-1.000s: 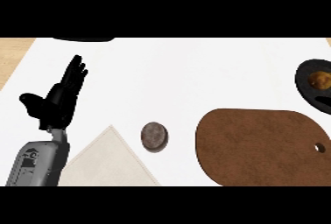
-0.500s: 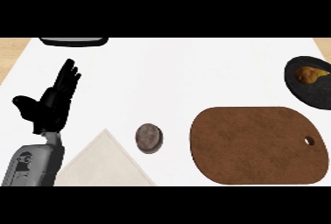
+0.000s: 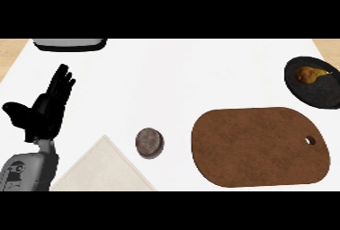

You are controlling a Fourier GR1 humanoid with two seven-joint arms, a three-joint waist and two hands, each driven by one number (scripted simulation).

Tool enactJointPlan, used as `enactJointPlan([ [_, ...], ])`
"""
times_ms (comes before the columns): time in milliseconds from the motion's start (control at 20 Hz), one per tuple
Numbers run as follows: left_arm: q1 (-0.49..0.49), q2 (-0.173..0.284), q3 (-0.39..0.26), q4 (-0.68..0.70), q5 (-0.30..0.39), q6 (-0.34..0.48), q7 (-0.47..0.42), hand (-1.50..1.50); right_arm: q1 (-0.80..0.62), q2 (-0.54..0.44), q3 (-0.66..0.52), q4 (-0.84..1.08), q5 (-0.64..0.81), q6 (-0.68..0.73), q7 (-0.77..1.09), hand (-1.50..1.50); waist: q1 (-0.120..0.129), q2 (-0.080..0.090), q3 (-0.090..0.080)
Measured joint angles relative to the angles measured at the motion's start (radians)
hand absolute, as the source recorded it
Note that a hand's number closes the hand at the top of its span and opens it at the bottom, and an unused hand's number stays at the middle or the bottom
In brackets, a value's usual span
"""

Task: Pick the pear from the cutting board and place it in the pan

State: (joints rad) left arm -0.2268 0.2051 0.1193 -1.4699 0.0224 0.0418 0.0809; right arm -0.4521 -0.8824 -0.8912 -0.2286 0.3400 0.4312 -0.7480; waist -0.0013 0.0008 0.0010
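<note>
pear (image 3: 310, 74) lay in the dark pan (image 3: 325, 96) at far right, off the brown cutting board (image 3: 259, 146) | left hand (image 3: 43, 112) rested at left edge, fingers straight, holding nothing | pear far to its right, across the bench (image 3: 179, 76) | right hand out of view | placing looked done

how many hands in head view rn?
1: the left hand, open, fingers up, at the view's left side above the counter. The right hand is out of view.
</note>
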Motion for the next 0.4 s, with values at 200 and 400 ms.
enactJointPlan([
  [200, 0.010, -0.008, -0.005, 0.002, -0.010, 0.005, -0.008, 0.00, 0.076, -0.008, 0.009, -0.052, -0.042, 0.034, 0.013, -1.50, -0.006, -0.003, -0.001],
  [400, 0.023, -0.013, -0.006, -0.004, -0.015, 0.005, -0.016, 0.00, 0.130, 0.011, 0.039, -0.121, -0.070, 0.040, 0.032, -1.50, -0.006, -0.003, -0.001],
])
